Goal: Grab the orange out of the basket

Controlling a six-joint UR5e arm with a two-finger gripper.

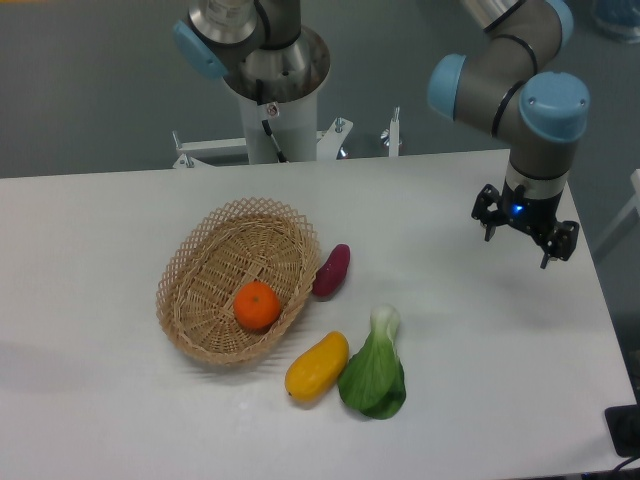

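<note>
The orange (257, 305) is small, round and bright orange, and it lies inside the basket (200, 262), toward its near right side. That basket is an oval of light tan wicker with a lattice rim, left of the table's middle. My gripper (525, 239) hangs above the table's right side, far to the right of the basket and well apart from everything. Its dark fingers point down and look spread, with nothing between them.
Against the basket's right rim lies a purple sweet potato (331, 271). A yellow-orange mango-like fruit (316, 367) and a green bok choy (375, 367) lie in front of it. The arm's base column (271, 95) stands behind the table's far edge.
</note>
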